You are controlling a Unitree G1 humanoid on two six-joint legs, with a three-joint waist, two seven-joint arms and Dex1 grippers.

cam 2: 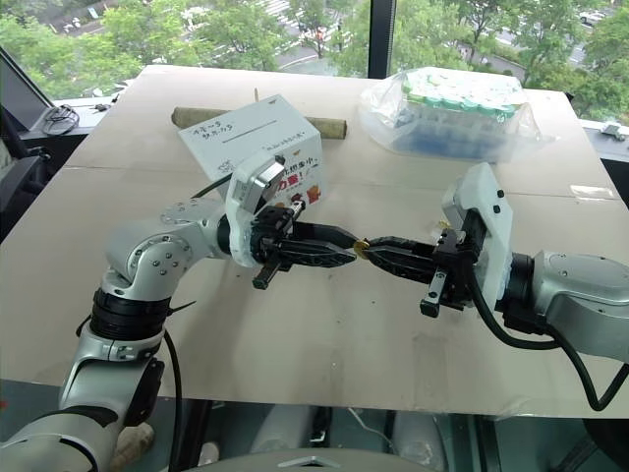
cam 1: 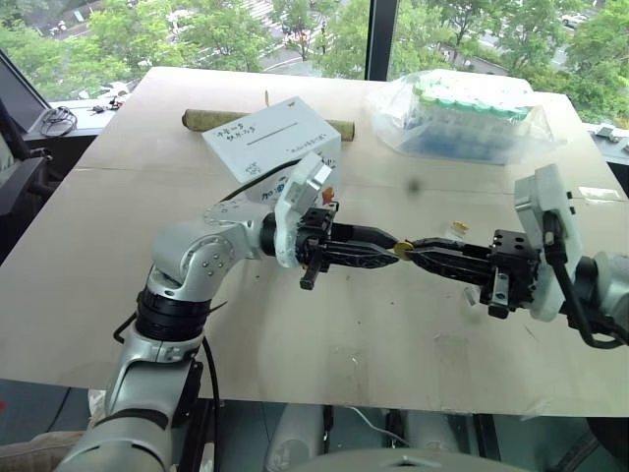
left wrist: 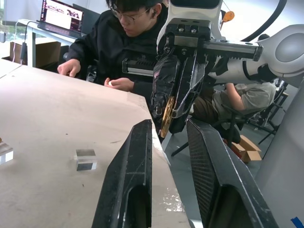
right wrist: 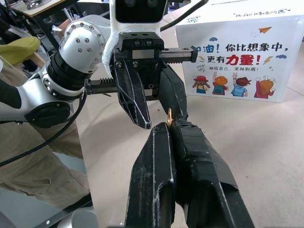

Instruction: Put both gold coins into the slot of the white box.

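The right tool [cam 1: 411,251] is clamped on a gold coin [cam 1: 403,250], which it holds edge-on above the bench [cam 1: 118,265]. In the right wrist view the coin [right wrist: 169,117] pokes out past the pressed-together fingertips [right wrist: 159,137].

The left tool [cam 1: 390,246] faces the right tool tip to tip, level over the bench. Its two fingers [left wrist: 130,175] stand slightly apart with a narrow gap between them, and the coin [left wrist: 166,116] sits at the mouth of that gap. In the right wrist view one left fingertip is beside the coin and the other a little off it; whether either touches the coin cannot be told. The left tool grips nothing that can be seen.

The white box [cam 1: 273,138] stands on the bench beyond the left tool, on the far side of its wrist. The slot [cam 1: 270,134] is a thin dark line across the box's top face, well apart from both tools. The box's printed side with cartoon figures [right wrist: 232,85] faces the right tool.

A small gold object [cam 1: 458,227] lies on the bench just beyond the right tool's fingers; it may be the second coin, but it is too small to tell.

A clear bag of green-capped tubes [cam 1: 462,116] lies farther off, beyond the right tool. A brown roll [cam 1: 211,119] lies behind the box. Two small clear blocks [left wrist: 86,159] sit on the bench near the right tool. A person in black [left wrist: 118,42] sits at the bench edge past the right tool.
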